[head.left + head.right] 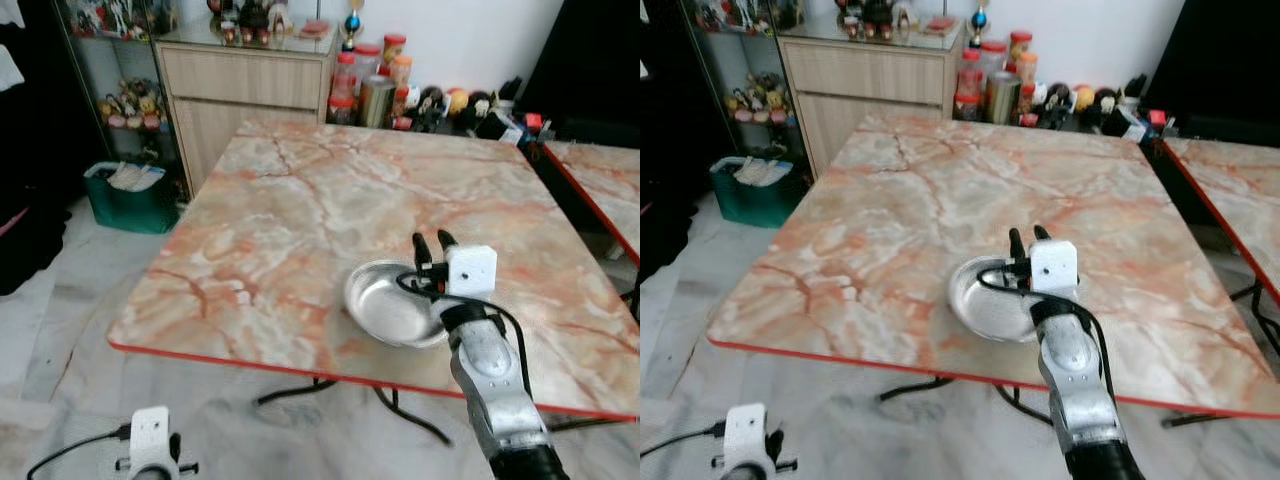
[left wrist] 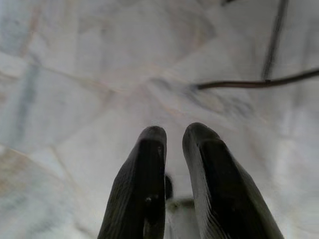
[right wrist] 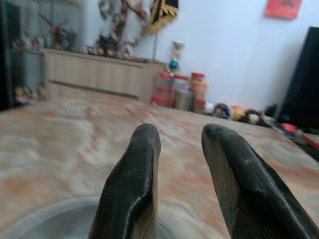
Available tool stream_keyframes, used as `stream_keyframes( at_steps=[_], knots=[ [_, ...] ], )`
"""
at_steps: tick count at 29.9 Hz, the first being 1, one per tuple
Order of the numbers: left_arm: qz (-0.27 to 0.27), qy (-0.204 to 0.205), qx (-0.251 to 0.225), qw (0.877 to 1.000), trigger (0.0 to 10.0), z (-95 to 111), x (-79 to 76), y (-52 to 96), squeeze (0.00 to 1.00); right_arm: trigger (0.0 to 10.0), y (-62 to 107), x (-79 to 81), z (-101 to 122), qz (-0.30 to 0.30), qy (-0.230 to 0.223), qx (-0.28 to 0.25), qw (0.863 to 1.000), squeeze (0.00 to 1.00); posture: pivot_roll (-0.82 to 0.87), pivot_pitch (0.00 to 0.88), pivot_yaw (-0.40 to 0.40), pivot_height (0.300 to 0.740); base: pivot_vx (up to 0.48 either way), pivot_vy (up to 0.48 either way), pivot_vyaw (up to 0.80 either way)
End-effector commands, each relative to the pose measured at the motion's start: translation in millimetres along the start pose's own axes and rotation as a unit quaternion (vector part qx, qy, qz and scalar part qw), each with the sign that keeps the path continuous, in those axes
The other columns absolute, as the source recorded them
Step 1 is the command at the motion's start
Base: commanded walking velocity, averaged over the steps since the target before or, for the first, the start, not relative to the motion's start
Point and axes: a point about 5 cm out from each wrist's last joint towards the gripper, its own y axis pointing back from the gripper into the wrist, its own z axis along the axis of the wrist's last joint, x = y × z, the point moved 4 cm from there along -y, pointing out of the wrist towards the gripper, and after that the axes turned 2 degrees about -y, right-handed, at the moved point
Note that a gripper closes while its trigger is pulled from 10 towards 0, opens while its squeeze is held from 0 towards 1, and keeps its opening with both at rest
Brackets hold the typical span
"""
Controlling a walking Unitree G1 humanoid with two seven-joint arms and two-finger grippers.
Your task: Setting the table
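— What's closest to the camera?

— The left end effector point(image 2: 174, 144), hanging low over the pale tiled floor point(image 1: 60, 330) in front of the tabletop. Its two black fingers point(image 2: 144, 169) are nearly together with a thin gap between the tips, and nothing is held between them.

— And the right one?

— The right end effector point(image 1: 433, 243) reaches over the near edge of the tabletop point(image 1: 300, 200), toward the middle. Its fingers point(image 3: 134, 174) stand a little apart above the far rim of a shiny metal bowl point(image 1: 390, 305). They do not close on anything; no fingertip touches the rim.

— Where does the bowl sit?

— On the marble-patterned tabletop, close to the near edge and right of its middle, upright.

— Beyond that?

— Past the far edge stands a wooden cabinet point(image 1: 245, 90) on the left, with a cluster of jars point(image 1: 375, 75) and small items on a raised surface against the white wall. A green bin point(image 1: 125, 195) sits on the floor beside the cabinet. A second tabletop point(image 1: 600, 185) with the same pattern shows at the right.
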Motion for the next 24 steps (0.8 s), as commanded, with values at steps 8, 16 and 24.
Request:
stream_keyframes(
  at_steps=[8,16,24],
  knots=[
    [0.001,-0.003,0.003,1.0,10.0,-2.3,-0.5,0.7,0.0,10.0,0.0,-0.9,8.0,-0.002,0.002,-0.014,1.0,0.0,0.08,0.0,-0.058,0.74,0.0,-0.415,0.0],
    [-0.017,0.004,0.009,1.0,10.0,-4.1,-21.1,0.2,0.0,10.0,3.1,-21.1,-29.4,-0.022,-0.008,0.049,0.999,0.0,0.04,0.0,-0.076,0.74,0.0,-0.415,0.0],
    [-0.032,0.002,0.012,0.999,10.0,-2.8,-32.3,-0.8,0.0,10.0,8.1,-37.7,-50.7,-0.034,-0.004,0.087,0.996,0.0,0.01,0.0,-0.055,0.74,0.0,-0.413,0.0]
  ],
)
